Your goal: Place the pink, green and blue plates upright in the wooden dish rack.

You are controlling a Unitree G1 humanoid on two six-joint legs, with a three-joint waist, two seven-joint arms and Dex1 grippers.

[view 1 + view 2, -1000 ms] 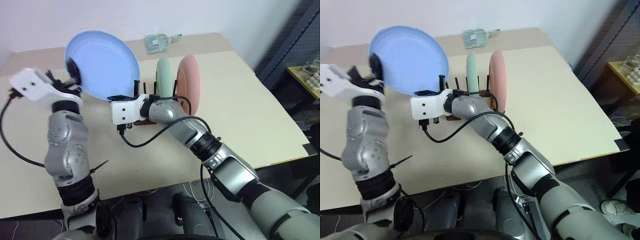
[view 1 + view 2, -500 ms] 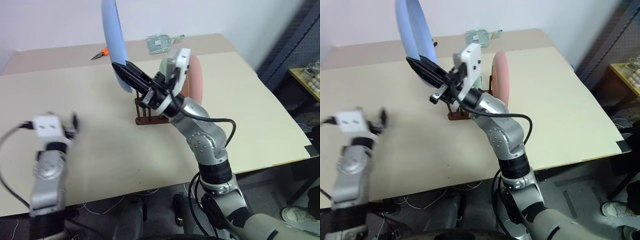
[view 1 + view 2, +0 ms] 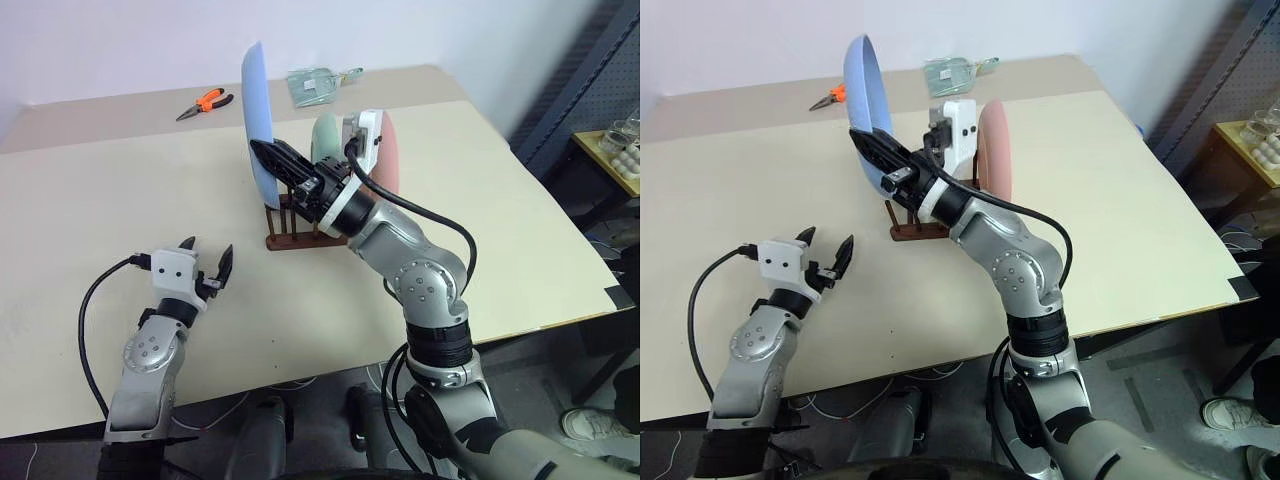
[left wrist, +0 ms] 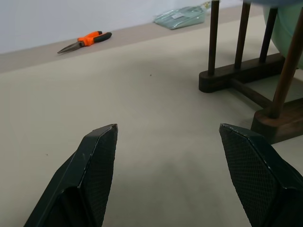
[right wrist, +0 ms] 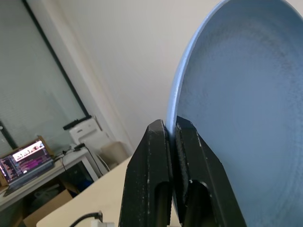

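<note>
The right gripper (image 3: 268, 153) reached over the wooden dish rack (image 3: 300, 235) in the middle of the counter (image 3: 500, 220), jaws clenched on the upright blue plate (image 3: 256, 115). The left gripper (image 3: 205, 257) hung low near the counter's front edge, jaws apart, holding nothing.

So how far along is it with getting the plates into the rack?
Two of three look done: the green plate and pink plate stand upright in the wooden dish rack. The right hand is shut on the blue plate, held on edge above the rack. The left hand is open and empty. Left: slotting in the blue one.
</note>
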